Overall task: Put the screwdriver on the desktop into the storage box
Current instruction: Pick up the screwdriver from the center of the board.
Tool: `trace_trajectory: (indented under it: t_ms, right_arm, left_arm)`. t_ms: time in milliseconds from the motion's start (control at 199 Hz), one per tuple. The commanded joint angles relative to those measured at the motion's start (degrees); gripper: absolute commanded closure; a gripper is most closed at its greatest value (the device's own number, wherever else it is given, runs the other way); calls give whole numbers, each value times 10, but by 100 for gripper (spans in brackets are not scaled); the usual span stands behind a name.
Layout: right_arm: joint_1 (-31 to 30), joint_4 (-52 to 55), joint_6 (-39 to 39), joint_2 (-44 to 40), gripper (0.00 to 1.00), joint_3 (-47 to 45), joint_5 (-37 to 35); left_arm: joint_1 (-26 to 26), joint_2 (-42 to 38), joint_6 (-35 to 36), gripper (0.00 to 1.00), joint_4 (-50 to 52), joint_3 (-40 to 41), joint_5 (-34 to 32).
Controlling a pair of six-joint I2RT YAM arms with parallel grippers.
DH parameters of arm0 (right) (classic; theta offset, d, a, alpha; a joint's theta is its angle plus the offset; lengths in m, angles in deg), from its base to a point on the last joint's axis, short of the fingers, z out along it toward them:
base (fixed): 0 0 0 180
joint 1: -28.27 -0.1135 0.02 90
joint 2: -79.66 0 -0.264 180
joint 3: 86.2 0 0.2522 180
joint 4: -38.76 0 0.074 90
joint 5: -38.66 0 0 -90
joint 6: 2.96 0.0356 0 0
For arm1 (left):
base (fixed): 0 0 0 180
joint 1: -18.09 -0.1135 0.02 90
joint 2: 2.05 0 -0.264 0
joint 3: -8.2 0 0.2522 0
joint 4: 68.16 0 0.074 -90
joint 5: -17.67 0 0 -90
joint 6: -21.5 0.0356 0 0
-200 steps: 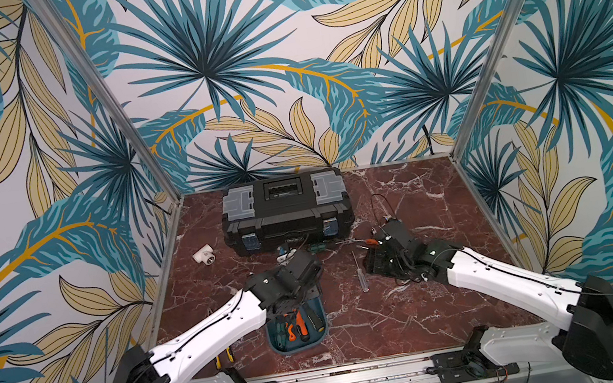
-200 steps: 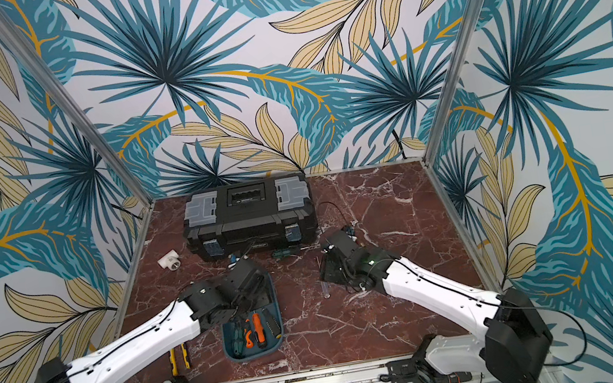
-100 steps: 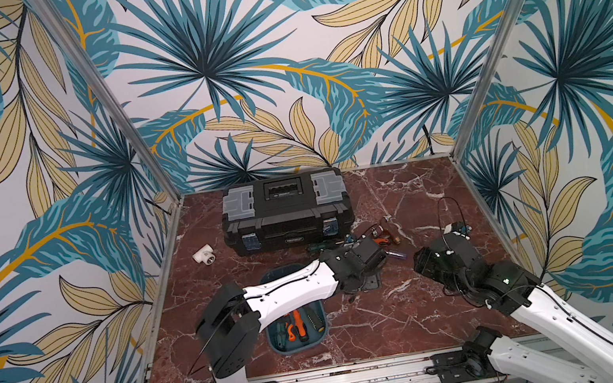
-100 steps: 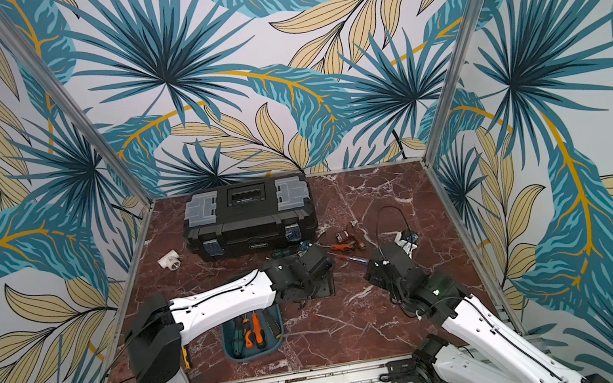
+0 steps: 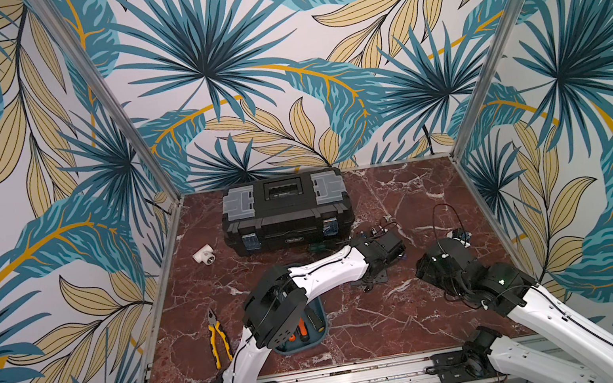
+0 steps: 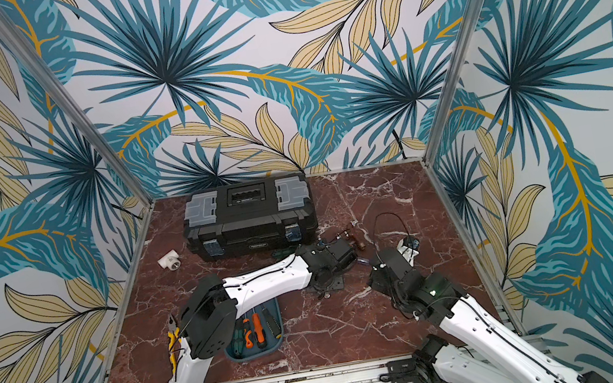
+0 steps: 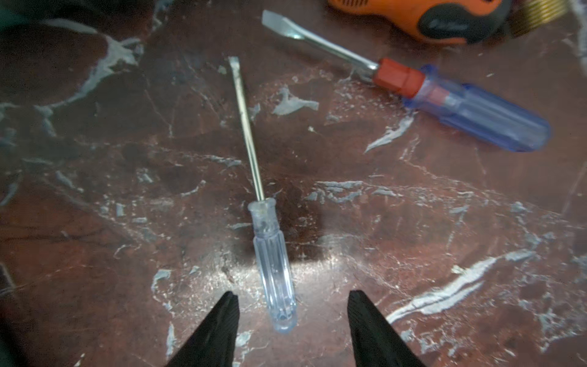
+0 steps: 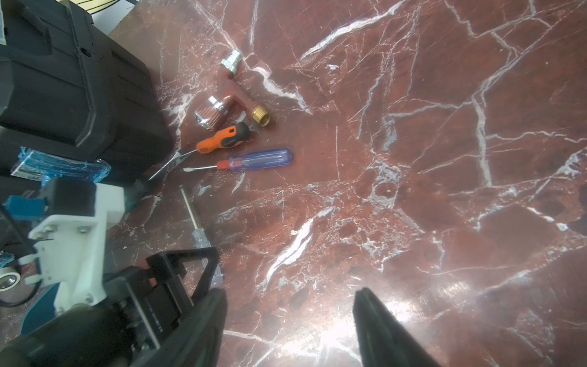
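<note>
While the left gripper [image 7: 292,297] gapes empty over it, the screwdriver [image 7: 273,263] shows a clear fluted handle and thin shaft.

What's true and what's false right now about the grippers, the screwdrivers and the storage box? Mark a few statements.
1. The left gripper is shut on the clear-handled screwdriver. False: its jaws stand open either side of the handle, which lies on the desktop.
2. The right gripper is open and empty. True.
3. The storage box is empty. False: orange- and green-handled tools lie in it.
4. The blue-handled screwdriver lies on the desktop. True.
5. The black toolbox is open. False: its lid is shut.
</note>
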Motion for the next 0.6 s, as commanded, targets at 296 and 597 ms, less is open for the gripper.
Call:
trace_trajectory:
  t_ms: [296,597]
  right_arm:
    - [1,24,13,-2,31,2,4]
    - [1,23,14,9,31,3,5]
  left_arm:
    - [-16,51,-5,58,1,-36,14]
    - [-21,32,10,89,2,-25,10]
